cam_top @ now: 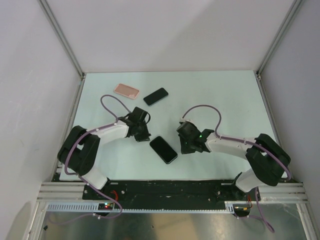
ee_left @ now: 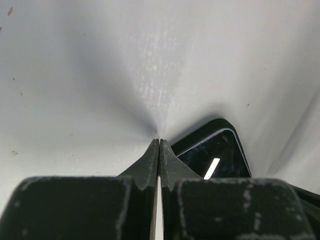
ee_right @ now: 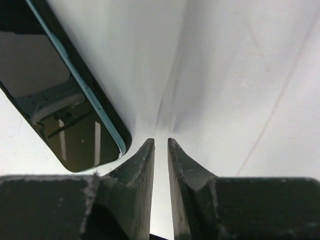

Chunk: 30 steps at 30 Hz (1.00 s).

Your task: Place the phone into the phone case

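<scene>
The left end effector (ee_left: 159, 141), pinched shut, and the right end effector (ee_right: 161, 143), narrowly parted, are both empty and flank the near phone (cam_top: 163, 149) at its 9 and 3 o'clock. The phone case (cam_top: 126, 90) lies well apart at 11 o'clock. Nudging the flat phone may skid it across the bench (cam_top: 225, 100).

The near black phone (cam_top: 163, 149) lay flat between the left gripper (ee_left: 159, 142) and the right gripper (ee_right: 160, 142), each tip just beside it, so the middle of the table (cam_top: 215, 95) was crowded, with only narrow gaps on either side of that slab. Farther back, the phone case (cam_top: 126, 90) and the far black phone (cam_top: 155, 96) lay near each other but apart, with open surface between them and across the right half. White walls (cam_top: 30, 75) closed the left, right and far edges, and a looping lilac cable (cam_top: 102, 102) stood near the case.
</scene>
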Each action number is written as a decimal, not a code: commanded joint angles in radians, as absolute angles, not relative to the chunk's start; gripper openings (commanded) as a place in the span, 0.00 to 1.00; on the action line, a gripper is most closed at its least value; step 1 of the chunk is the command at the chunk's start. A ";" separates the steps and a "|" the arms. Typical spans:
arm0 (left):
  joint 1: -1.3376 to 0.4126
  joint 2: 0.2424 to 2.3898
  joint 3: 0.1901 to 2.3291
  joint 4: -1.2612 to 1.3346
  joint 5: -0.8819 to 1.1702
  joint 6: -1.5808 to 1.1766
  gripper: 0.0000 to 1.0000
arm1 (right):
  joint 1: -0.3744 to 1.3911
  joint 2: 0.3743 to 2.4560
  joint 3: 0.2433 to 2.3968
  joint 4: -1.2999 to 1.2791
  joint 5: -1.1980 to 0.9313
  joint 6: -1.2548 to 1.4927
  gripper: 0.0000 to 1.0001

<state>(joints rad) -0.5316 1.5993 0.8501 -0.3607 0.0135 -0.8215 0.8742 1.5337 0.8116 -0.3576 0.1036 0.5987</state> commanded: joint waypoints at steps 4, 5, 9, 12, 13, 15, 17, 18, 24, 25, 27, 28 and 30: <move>-0.526 1.565 0.862 -0.348 0.042 -0.786 0.05 | 0.819 1.370 0.778 -0.337 0.104 0.604 0.24; -0.526 1.556 0.856 -0.348 0.048 -0.788 0.05 | 0.824 1.361 0.777 -0.324 0.082 0.591 0.24; -0.529 1.516 0.820 -0.348 0.052 -0.806 0.05 | 0.859 1.372 0.776 -0.252 0.023 0.547 0.24; -0.529 1.468 0.774 -0.347 0.039 -0.833 0.03 | 0.876 1.400 0.776 -0.213 -0.030 0.523 0.22; -0.530 1.451 0.754 -0.347 0.042 -0.850 0.02 | 0.879 1.407 0.775 -0.206 -0.034 0.519 0.22; -0.545 1.430 0.728 -0.347 0.043 -0.872 0.01 | 0.883 1.422 0.776 -0.196 -0.038 0.510 0.21; -0.571 1.419 0.715 -0.346 0.042 -0.894 0.01 | 0.884 1.435 0.775 -0.192 -0.038 0.503 0.20; -0.587 1.417 0.711 -0.346 0.042 -0.903 0.01 | 0.885 1.442 0.776 -0.190 -0.037 0.500 0.19; -0.653 1.427 0.709 -0.345 0.040 -0.942 0.01 | 0.891 1.490 0.780 -0.192 -0.014 0.495 0.16; -0.662 1.429 0.711 -0.346 0.039 -0.945 0.01 | 0.891 1.495 0.779 -0.193 -0.008 0.494 0.16; -0.679 1.436 0.713 -0.346 0.040 -0.952 0.01 | 0.894 1.501 0.780 -0.192 -0.002 0.492 0.16; -0.686 1.441 0.715 -0.346 0.042 -0.956 0.01 | 0.894 1.505 0.780 -0.192 -0.001 0.490 0.16; -0.699 1.450 0.717 -0.345 0.041 -0.960 0.00 | 0.895 1.510 0.781 -0.192 0.020 0.490 0.15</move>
<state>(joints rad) -0.6739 1.4490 0.7124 -0.3580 0.0387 -0.9264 0.8879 1.4982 0.7818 -0.2176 -0.0204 0.5110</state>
